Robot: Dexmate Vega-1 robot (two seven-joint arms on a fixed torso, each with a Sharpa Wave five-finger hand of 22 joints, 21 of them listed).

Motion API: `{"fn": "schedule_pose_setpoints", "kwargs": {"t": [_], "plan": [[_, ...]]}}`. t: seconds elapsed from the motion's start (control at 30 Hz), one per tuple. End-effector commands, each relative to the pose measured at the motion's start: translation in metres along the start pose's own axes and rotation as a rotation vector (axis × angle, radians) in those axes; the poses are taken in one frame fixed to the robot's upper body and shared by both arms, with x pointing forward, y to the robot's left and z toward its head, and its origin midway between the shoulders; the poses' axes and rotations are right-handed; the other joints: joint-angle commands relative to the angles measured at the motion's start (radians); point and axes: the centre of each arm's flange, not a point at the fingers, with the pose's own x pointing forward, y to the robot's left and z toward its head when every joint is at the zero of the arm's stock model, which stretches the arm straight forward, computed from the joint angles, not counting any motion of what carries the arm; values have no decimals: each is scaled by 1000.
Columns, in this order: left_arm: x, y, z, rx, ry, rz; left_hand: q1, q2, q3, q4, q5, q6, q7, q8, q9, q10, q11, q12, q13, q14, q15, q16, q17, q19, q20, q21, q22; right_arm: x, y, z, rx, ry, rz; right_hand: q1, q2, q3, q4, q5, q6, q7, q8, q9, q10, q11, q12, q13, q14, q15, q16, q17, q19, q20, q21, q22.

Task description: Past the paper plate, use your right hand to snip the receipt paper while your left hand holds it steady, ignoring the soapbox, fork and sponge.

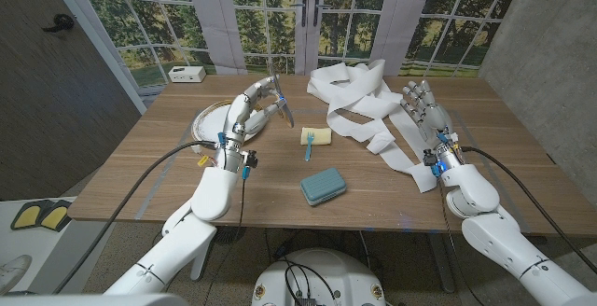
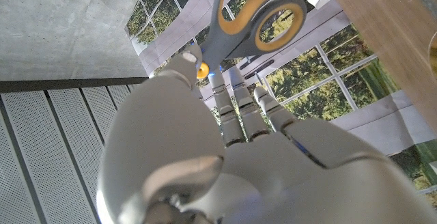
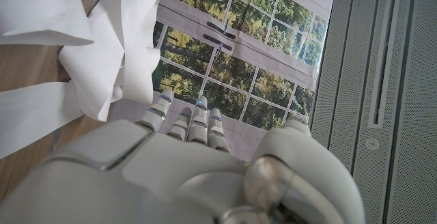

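1. Two hands are raised over the table (image 1: 140,171). The left hand (image 1: 250,108) grips scissors (image 1: 280,103); the right hand (image 1: 422,106) holds nothing, its fingers apart and reaching up.
2. Scissors: grey, with orange-lined handle loops that the left wrist view shows just past the fingertips (image 2: 229,91). In the head view they stand well above the table, the handles slanting down and away from the plate (image 1: 213,118).
3. Receipt paper (image 1: 359,101): a long white strip, loosely looped and crumpled into a heap on the far side of the table, well to the right of the plate. One flat band runs from the heap towards the near right edge, ending beside the right wrist. Its long axis slants from the far middle to the near right.
4. The plate is white and round and lies just left of the left hand, partly hidden by it; I cannot tell whether anything lies in it.
5. The yellow sponge (image 1: 317,137) lies right of the plate, between it and the paper, with a blue fork (image 1: 307,145) across it.
6. The teal soapbox (image 1: 323,187), closed, sits nearer the robot than the sponge.
7. In the right wrist view the paper's folds lie just beyond the right hand's fingers (image 3: 198,118).
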Motion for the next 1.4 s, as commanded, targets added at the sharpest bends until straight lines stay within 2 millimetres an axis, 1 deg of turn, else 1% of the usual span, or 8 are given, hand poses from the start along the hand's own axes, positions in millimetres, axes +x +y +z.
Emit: {"fn": "schedule_pose_setpoints", "kwargs": {"t": [0.03, 0.23, 0.4, 0.53, 0.67, 0.9, 1.2, 1.4], "plan": [[6, 5, -17, -125, 73, -51, -1, 23, -2, 3, -8, 41, 8, 9, 3, 146, -170, 11, 21, -13, -175, -3, 17, 1, 12, -2, 1, -6, 0, 0, -8, -1, -4, 10, -3, 7, -2, -1, 10, -2, 5, 5, 5, 1, 1, 6, -1, 0, 4, 1, 1, 6, 0, 1], [8, 6, -19, -132, 78, -72, 2, 28, 0, 3, -10, 66, 23, 11, 3, 136, -169, 20, 30, -15, -173, -1, 26, -3, 13, -2, 1, -8, 0, 1, -8, -3, -13, 9, -4, 7, -2, -2, 11, -2, 5, 5, 7, 0, 1, 6, 0, -1, 5, 2, 2, 6, 0, 1], [9, 6, -22, -156, 86, -72, 4, 31, 2, 1, -15, 175, 29, 36, 3, 122, -166, 34, 36, -15, -170, -2, 41, -6, 16, -1, 1, -9, 0, 1, -8, -2, -16, 9, -4, 8, -2, -2, 12, -3, 5, 5, 8, -1, 1, 6, -1, -1, 4, 2, 1, 6, 0, 1], [11, 7, -23, -180, 92, -79, 6, 31, 4, 0, -18, 235, 30, 50, 4, 118, -165, 38, 32, -14, -169, -3, 48, -8, 17, 0, 1, -10, 1, 0, -6, 0, -15, 9, -4, 9, -2, -2, 12, -3, 5, 5, 7, -2, 1, 6, -1, -2, 5, 2, 1, 6, 0, 1], [16, 7, -23, -201, 90, -83, 4, 32, 7, 1, -19, 253, 40, 53, 4, 116, -165, 42, 32, -14, -168, -6, 48, -9, 18, -1, 1, -10, 3, 0, -5, 2, -12, 9, -4, 9, -2, -3, 12, -2, 4, 5, 8, 0, 0, 7, -2, -2, 4, 2, 1, 6, 0, 1], [23, 8, -22, -251, 86, -92, -1, 30, 13, 3, -18, 276, 41, 60, 11, 117, -164, 47, 31, -10, -169, -13, 45, -10, 19, 0, 1, -8, 3, 0, -4, -4, -8, 7, -4, 10, -1, -3, 13, -3, 4, 5, 7, -3, -1, 7, -2, -1, 5, 3, 1, 6, 0, 1], [29, 7, -28, -333, 104, -152, -3, 29, 16, 2, -18, 298, 39, 68, 20, 116, -165, 53, 31, -7, -170, -16, 47, -10, 21, 1, 1, -10, 4, 0, -6, 1, -9, 6, -5, 11, -1, -4, 13, -4, 4, 5, 9, 0, -1, 7, -1, -1, 5, 3, 1, 7, 0, 1], [32, 5, -31, -374, 109, -176, -4, 26, 18, 1, -18, 309, 48, 72, 25, 116, -165, 58, 33, -4, -171, -18, 48, -11, 20, 1, 1, -9, 5, 1, -8, 2, -7, 6, -5, 12, -1, -4, 14, -5, 3, 5, 10, -4, -1, 7, 0, 0, 5, 3, 2, 7, 1, 1]]}}
